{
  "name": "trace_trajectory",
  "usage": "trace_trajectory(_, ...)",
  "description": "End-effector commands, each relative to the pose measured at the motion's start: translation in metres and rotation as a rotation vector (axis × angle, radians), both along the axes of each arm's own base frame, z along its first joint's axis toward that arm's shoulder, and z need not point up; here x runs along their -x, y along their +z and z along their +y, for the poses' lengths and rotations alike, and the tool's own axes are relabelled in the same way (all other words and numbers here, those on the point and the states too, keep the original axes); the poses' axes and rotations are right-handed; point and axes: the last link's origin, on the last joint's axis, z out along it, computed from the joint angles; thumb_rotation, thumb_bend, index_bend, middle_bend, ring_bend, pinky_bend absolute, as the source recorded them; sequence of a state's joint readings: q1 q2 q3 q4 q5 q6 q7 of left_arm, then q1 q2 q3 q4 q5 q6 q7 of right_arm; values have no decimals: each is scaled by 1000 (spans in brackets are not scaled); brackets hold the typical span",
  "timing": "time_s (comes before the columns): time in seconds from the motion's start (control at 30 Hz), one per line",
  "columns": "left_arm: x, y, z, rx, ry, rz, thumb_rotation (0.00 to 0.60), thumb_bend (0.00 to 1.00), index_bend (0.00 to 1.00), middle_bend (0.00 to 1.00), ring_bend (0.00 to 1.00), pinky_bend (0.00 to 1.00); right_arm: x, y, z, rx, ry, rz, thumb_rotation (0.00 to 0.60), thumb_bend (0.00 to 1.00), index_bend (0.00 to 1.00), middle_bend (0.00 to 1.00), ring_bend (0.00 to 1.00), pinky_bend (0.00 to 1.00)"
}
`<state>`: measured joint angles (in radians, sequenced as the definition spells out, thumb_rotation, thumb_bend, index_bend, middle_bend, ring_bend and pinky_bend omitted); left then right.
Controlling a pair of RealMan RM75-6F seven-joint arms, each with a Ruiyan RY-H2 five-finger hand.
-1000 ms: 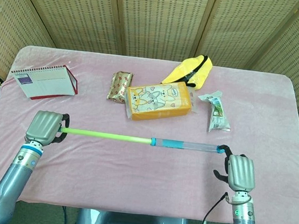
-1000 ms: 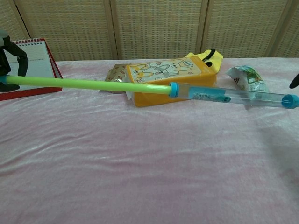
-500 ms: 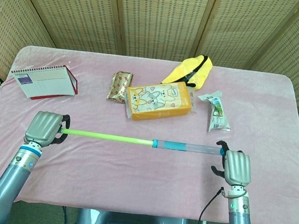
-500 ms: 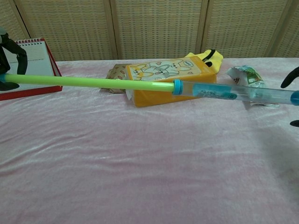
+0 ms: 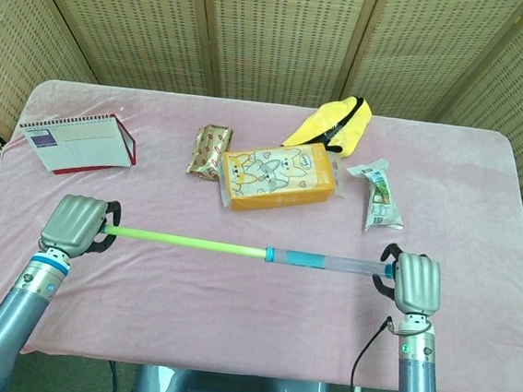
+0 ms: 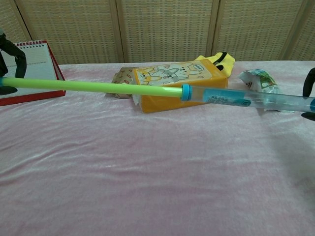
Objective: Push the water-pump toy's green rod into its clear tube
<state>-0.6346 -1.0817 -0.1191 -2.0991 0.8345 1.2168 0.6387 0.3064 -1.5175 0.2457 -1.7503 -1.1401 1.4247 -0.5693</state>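
The water-pump toy lies level well above the pink cloth, between my two hands. Most of its green rod (image 5: 188, 241) (image 6: 93, 87) is drawn out to the left of the blue collar (image 5: 270, 252) (image 6: 186, 92). My left hand (image 5: 75, 224) grips the rod's left end, and only its dark fingers (image 6: 11, 49) show at the chest view's left edge. The clear tube (image 5: 334, 262) (image 6: 246, 99) has a blue plunger inside and runs right to my right hand (image 5: 415, 283). That hand holds the tube's far end, with fingers (image 6: 310, 81) curled above and below it.
Behind the toy are an orange rabbit-print box (image 5: 278, 177), a brown snack packet (image 5: 210, 150), a yellow pouch (image 5: 333, 122) and a white-green packet (image 5: 379, 196). A spiral desk calendar (image 5: 76, 144) stands at the back left. Bare pink cloth (image 5: 232, 314) lies in front.
My right hand has moved in from the right and closed around the tube's end. The toy has shifted slightly toward me. My left hand has kept its hold on the rod.
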Motion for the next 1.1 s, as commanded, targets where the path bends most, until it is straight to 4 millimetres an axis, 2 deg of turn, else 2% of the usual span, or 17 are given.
trace_trajectory(0.03,0,0,0,0,-1,0,600,731,854,931,821,788,-1,0,-2,9,4,0,600,422,617,1000,970,616)
trace_trajectory(0.3,2,2,0,3,1,5,600,730,854,931,821,788,-3,2,-3,28,18,9,600,466,709,1000,973,616)
trace_trajectory(0.8,-15,-15,-5,34,-30,22,600,731,854,931,821,788,-30,-9,8,1,103,17,600,469,729,1000,973,616)
trace_trajectory(1.1,-23,-28,-7,52,-24,14,600,731,854,931,822,788,-44,-22,15,-31,147,25,600,469,730,1000,973,616)
